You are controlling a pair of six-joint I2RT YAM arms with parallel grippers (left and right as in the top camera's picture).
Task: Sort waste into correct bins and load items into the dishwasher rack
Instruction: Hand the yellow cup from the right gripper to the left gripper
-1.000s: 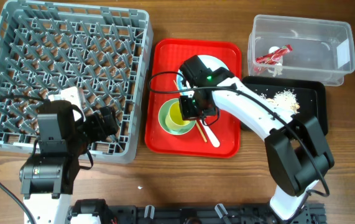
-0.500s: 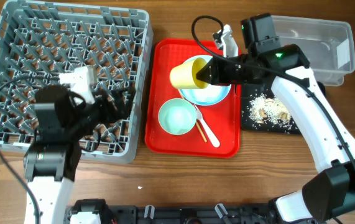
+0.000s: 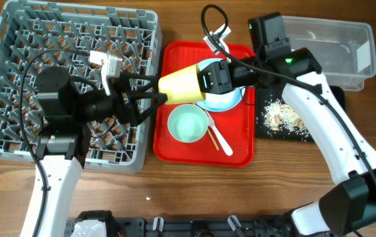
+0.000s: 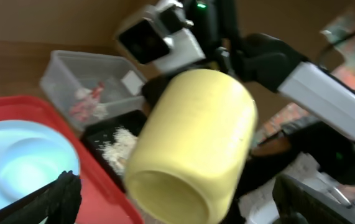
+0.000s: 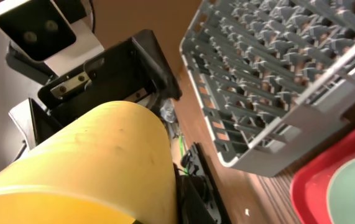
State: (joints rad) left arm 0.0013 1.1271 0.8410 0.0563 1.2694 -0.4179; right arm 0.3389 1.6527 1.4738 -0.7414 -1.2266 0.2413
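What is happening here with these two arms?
The right claw holds the yellow cup sideways above the left edge of the red tray, its base toward the left claw, which is open beside the dishwasher rack. It looks like a handover. The pale green bowl sits on the tray.

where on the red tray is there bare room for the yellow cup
Bare tray shows at its lower right corner, right of the fork, and lower left below the green bowl. The top is crowded by plate and cup.
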